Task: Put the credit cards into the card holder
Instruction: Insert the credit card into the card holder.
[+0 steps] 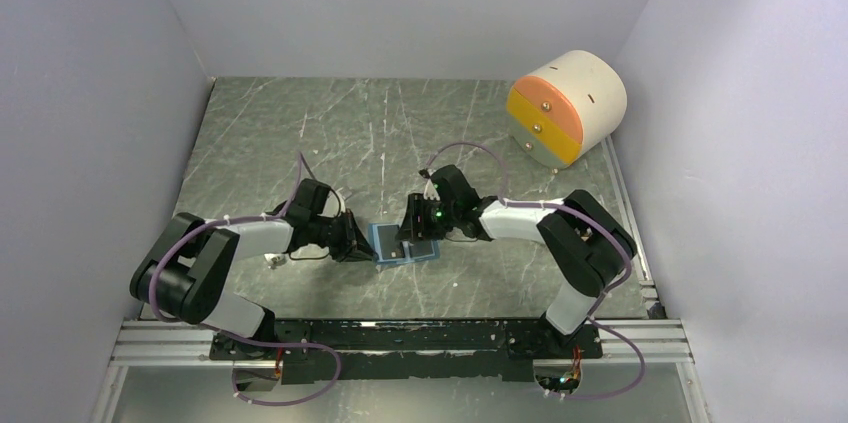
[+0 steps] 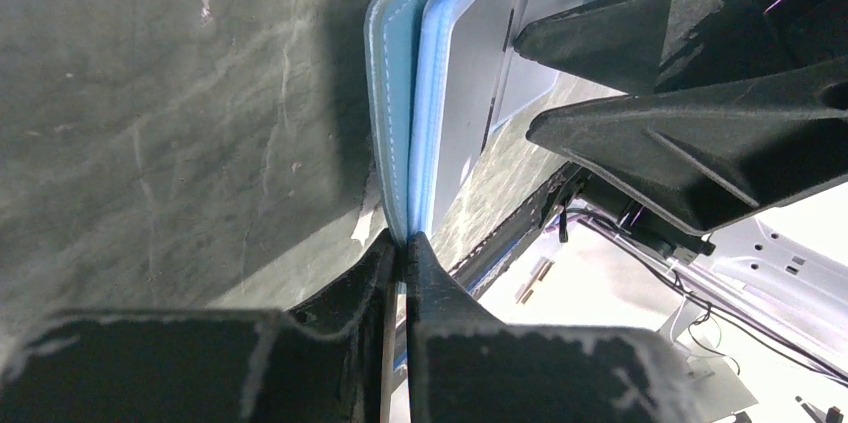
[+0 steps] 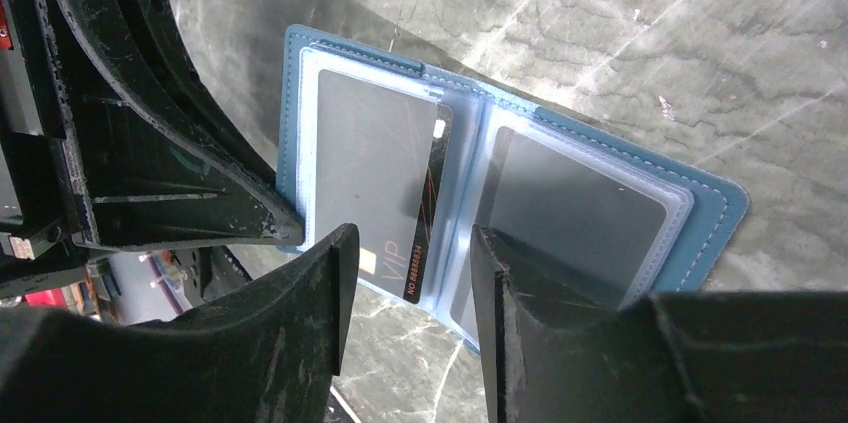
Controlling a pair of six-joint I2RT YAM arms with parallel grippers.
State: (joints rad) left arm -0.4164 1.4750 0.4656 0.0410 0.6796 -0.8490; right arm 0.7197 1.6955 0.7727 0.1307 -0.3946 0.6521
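The card holder (image 3: 715, 205) is a flat blue wallet with pale stitching along its rim. It is held spread open, tilted up over the dark, marble-veined table (image 1: 300, 133), showing two clear, glossy plastic pockets side by side. There are two credit cards, thin rectangles with rounded corners, one in each pocket. The first card (image 3: 365, 158) is grey with a black strip along one edge, the letters "VIP" and a small gold patch, and its near end sticks out past the pocket mouth. The second card (image 3: 575, 218) is plain matte grey and sits fully inside its sleeve. Two black, scuffed plastic grippers meet at the holder. The left gripper (image 2: 400, 240) has its wedge-shaped fingers pressed together on the holder's outer edge, pinching the blue cover. The right gripper (image 3: 412, 238) hangs over the holder's middle fold with its fingers partly spread, the first card's protruding end showing in the gap. Whether either finger touches the card cannot be told. Far beyond the holder, at the back wall, stands one cream drum (image 1: 590, 83) with an orange and a yellow drawer front.
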